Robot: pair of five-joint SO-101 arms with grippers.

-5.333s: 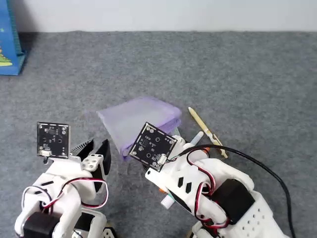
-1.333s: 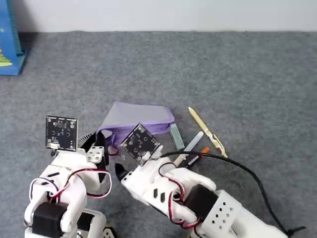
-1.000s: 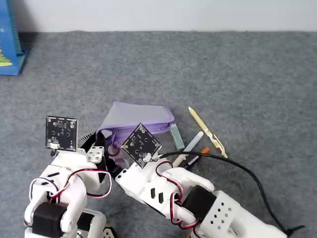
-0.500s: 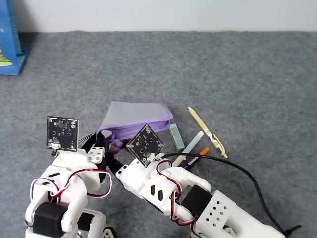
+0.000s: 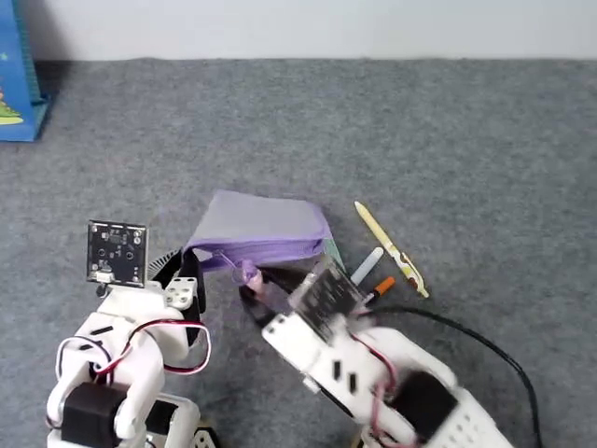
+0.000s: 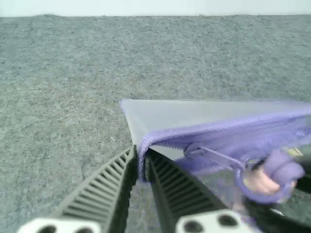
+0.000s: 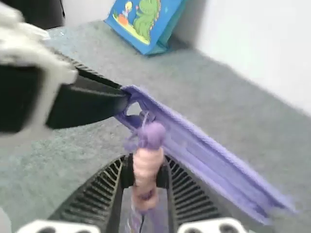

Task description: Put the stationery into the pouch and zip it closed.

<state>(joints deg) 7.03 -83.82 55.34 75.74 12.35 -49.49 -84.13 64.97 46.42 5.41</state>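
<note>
- Since half a second ago, the right arm has been swung off to the right, and the zipper pull has been dragged the same way along the pouch.
- 5.3 s ago the pouch was already in about the same spot in front of the arms.
- Left jaws are clamped tight on the pouch's corner, right at the end of the zip.
- Right jaws are closed on the pink-and-purple zipper pull.
- The pouch is held just in front of both arms above the grey table, zip edge turned toward them.
- Stationery is left lying outside, just right of the pouch: yellow pen, white pen, orange marker, green eraser.
- A blue dinosaur bag is propped up at the far left.
</note>
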